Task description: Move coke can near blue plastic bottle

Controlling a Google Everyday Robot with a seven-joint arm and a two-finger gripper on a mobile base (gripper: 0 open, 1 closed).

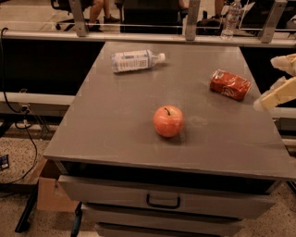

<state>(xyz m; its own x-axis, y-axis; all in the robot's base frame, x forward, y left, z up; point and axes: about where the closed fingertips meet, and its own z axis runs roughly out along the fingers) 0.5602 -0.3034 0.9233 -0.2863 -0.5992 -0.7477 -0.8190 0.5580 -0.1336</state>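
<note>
Pincer (265,83) partly off-frame, right edge

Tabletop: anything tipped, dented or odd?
The coke can lies on its side near the right edge, its sides dented. The blue plastic bottle also lies on its side at the far left. The apple sits upright. The gripper hangs beyond the right edge, clear of the can.

Gripper (274,85) poking in at right edge, just beyond coke can (230,84); fingers standing apart, arm being cut off. Can's lettering blurring past reading. Blue plastic bottle (135,60) label print showing too small. Seated person (99,9) showing legs only at top edge.
</note>
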